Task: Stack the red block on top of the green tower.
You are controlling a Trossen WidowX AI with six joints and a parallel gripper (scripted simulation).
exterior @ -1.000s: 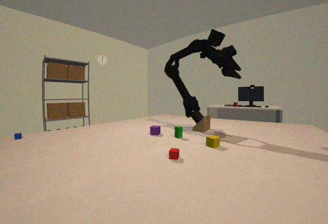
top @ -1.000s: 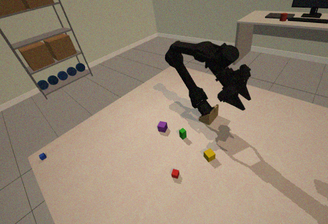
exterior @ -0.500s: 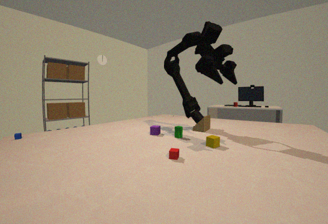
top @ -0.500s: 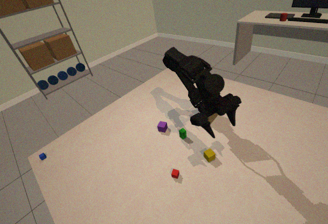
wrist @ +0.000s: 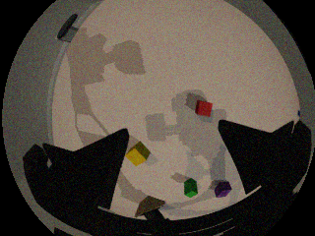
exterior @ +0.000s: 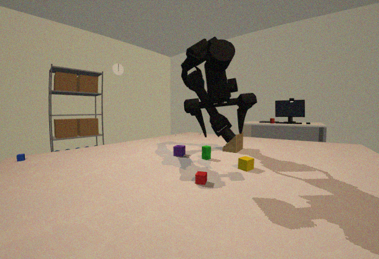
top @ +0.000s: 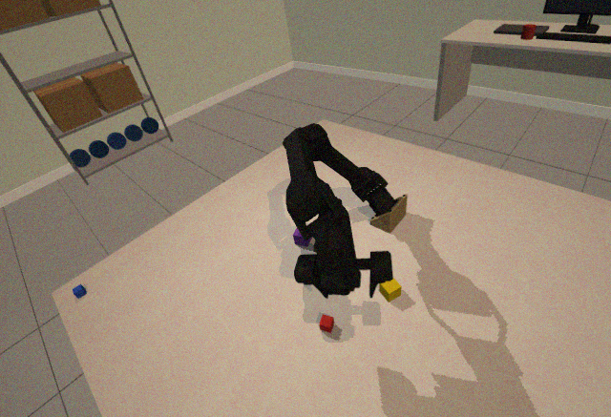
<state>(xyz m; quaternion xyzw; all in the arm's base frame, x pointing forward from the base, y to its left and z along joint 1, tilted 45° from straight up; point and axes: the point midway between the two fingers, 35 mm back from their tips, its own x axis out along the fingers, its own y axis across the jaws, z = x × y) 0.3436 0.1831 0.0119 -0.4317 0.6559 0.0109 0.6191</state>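
Red against the pale tabletop (top: 197, 314) (exterior: 106, 207) (wrist: 162, 29), our block (top: 326, 323) (exterior: 201, 178) (wrist: 204, 108) sits apart from the upright green tower (exterior: 206, 152) (wrist: 190, 188), its stacking not yet done. We have the fingers (top: 349, 291) (exterior: 224, 135) spread wide with nothing between them, pointing down above the tabletop, presumably so they can straddle the block. Purple (top: 301, 237) (exterior: 179, 150) (wrist: 222, 189) and yellow (top: 389, 289) (exterior: 246, 163) (wrist: 138, 153) cubes flank the tower, so we'd likely want a steep, careful approach when placing.
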